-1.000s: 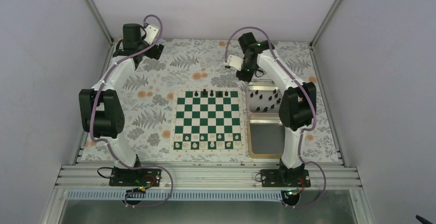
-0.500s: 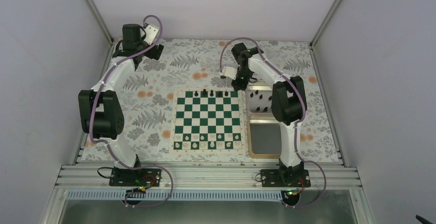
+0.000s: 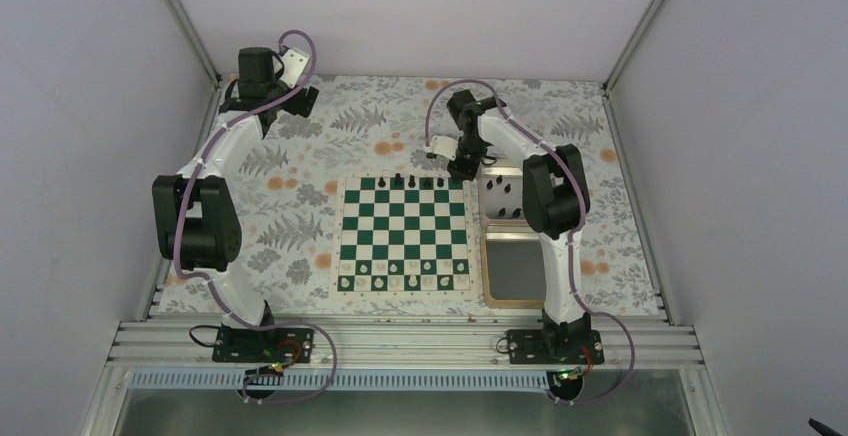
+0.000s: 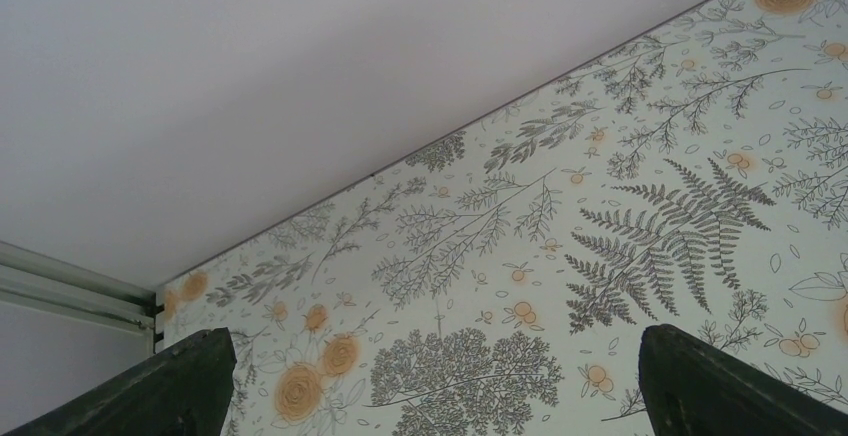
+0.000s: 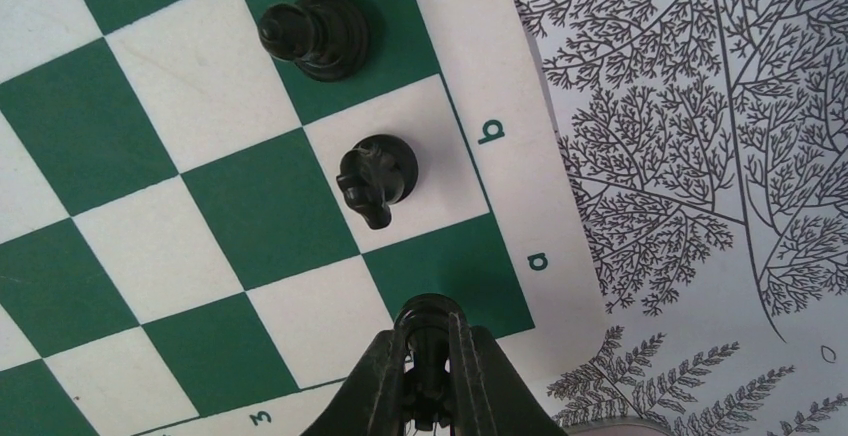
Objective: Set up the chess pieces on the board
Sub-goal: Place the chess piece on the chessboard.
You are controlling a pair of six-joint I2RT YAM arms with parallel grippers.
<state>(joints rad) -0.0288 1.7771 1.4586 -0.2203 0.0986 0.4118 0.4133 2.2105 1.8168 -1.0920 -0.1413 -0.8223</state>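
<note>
The white pieces (image 3: 404, 281) stand on the two near rows of the board (image 3: 403, 236). On the right, the farther tin (image 3: 502, 202) holds several chess pieces (image 3: 505, 189) that are not yet placed. On the far row a knight (image 5: 376, 172) stands on file b and a second piece (image 5: 315, 32) on file c.

The step in hand, as I judge, is to put a piece on the corner square (image 5: 472, 268) of file a. The right gripper (image 5: 428, 346) is closed narrowly on a black piece (image 5: 427, 312), over this green square; whether the piece touches it I cannot tell. Next comes a straight lowering and a small opening, without pushing the knight just beside.

The left gripper (image 4: 430, 381) hangs wide apart, holding nothing, over the far-left tablecloth (image 4: 600, 216).
</note>
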